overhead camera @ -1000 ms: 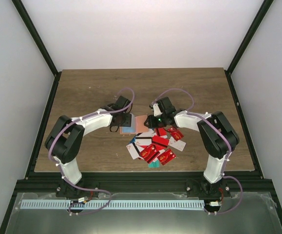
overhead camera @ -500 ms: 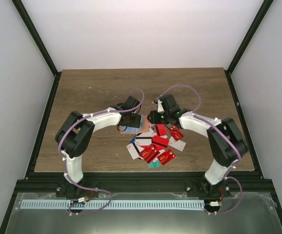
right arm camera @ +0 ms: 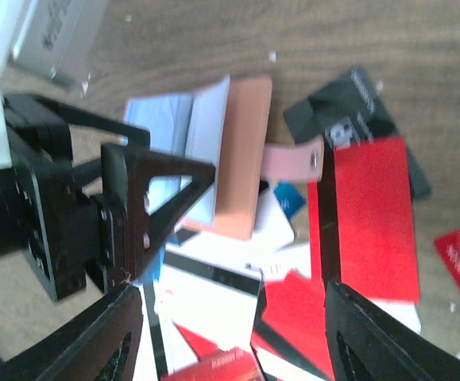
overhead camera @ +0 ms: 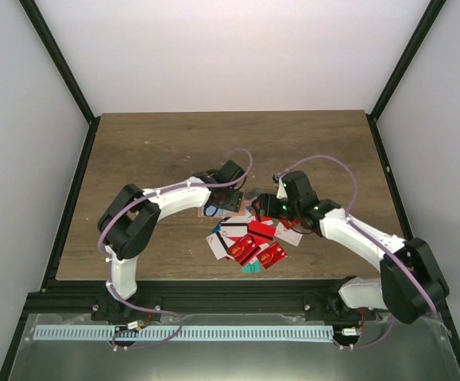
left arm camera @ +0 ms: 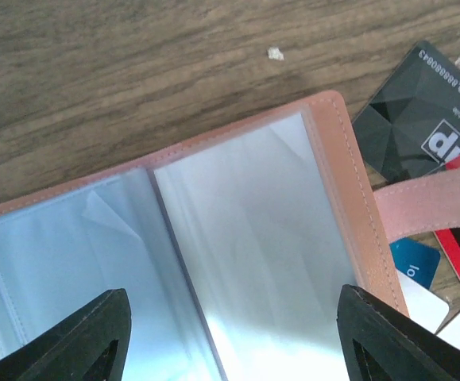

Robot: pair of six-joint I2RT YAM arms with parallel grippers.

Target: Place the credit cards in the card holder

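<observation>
The card holder (left arm camera: pixel 337 171) lies open on the table, salmon-brown, with clear sleeves (left arm camera: pixel 245 230) inside and a strap with a snap (left arm camera: pixel 428 198) at its right. My left gripper (left arm camera: pixel 237 341) is open and hovers just above the sleeves, one finger on each side; in the top view (overhead camera: pixel 223 202) it covers most of the holder. My right gripper (right arm camera: pixel 230 317) is open and empty above the pile of credit cards (overhead camera: pixel 253 238), right of the holder (right arm camera: pixel 241 159). Below it lie a white card with a black stripe (right arm camera: pixel 214 294) and a red card (right arm camera: pixel 369 214).
A black card (left arm camera: pixel 420 119) lies beside the holder's far right corner. A white speck (left arm camera: pixel 275 54) sits on the wooden table (overhead camera: pixel 158 143). A black frame (overhead camera: pixel 75 198) borders the table. The two grippers are close together.
My left gripper has moved right and now sits over the open holder. My right gripper has shifted right and nearer, over the card pile, and its arm has swung outward.
</observation>
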